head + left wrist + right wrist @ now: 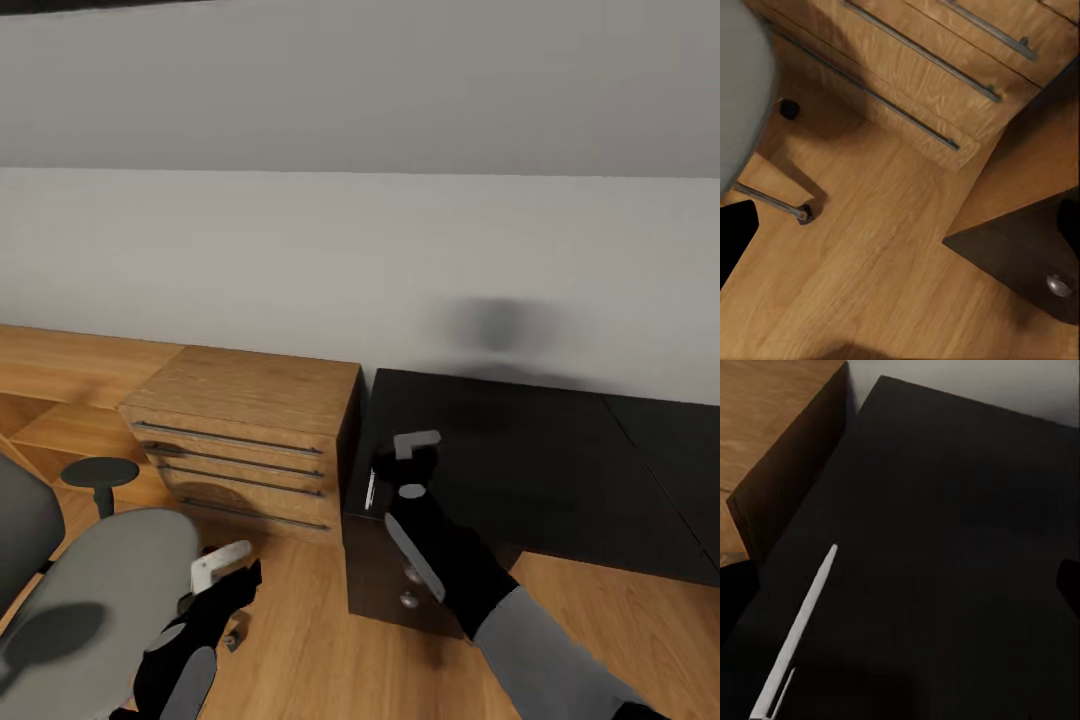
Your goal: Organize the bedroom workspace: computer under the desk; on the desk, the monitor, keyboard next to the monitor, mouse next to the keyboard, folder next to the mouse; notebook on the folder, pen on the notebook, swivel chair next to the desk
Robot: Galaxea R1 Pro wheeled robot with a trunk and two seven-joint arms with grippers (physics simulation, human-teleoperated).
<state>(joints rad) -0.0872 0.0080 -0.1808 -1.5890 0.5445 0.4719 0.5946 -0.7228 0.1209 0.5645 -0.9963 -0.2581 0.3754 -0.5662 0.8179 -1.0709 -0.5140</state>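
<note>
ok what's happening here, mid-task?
The right gripper hangs over the left end of the black desk; the pen shows in its wrist view, whether gripped or lying on the desktop can't be told. The left gripper hovers low beside the swivel chair, in front of the wooden chest.

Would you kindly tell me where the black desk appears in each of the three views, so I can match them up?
Head view: the desk fills the right middle, against the wall.
Left wrist view: its drawer unit corner with a silver knob sits at the lower right.
Right wrist view: its glossy top spans most of the picture.
Shared landmark: the wooden chest.
</note>
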